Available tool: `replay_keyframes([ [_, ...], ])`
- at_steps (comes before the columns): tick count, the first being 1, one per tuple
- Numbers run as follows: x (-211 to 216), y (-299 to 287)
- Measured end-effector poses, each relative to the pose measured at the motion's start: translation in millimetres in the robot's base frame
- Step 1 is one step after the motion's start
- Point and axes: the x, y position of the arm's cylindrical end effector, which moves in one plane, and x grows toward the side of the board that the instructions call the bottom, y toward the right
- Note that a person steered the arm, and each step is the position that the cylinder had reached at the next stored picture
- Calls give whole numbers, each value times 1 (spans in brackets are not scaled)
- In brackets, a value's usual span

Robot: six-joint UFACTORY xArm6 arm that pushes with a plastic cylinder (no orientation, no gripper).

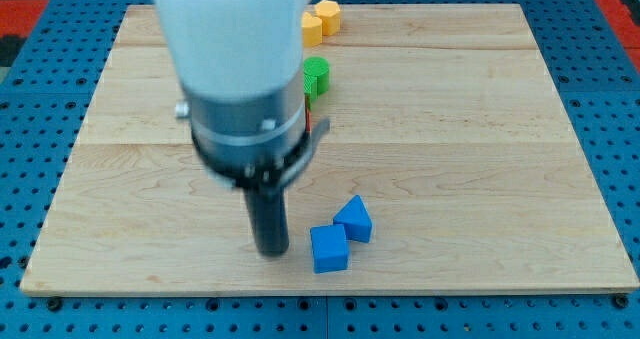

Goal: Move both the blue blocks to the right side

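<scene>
Low on the board, my tip (271, 249) was seen just to the view's left of two blue blocks.

Nearest the view's bottom, a blue cube (329, 249) was found close beside the tip, a narrow gap showing between them; a second blue block (354, 219) was set touching its upper right corner. No jaws were carried, only the bare rod. Farther up, a green block (316, 77) was partly hidden by the arm, and yellow blocks (320, 21) lay near the wooden board's (480, 129) top edge.
</scene>
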Motion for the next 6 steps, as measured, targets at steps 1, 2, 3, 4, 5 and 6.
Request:
replay_keyframes([
  [1, 18, 55],
  [2, -26, 57],
  [3, -39, 62],
  [4, -64, 62],
  [5, -67, 51],
  [6, -78, 67],
])
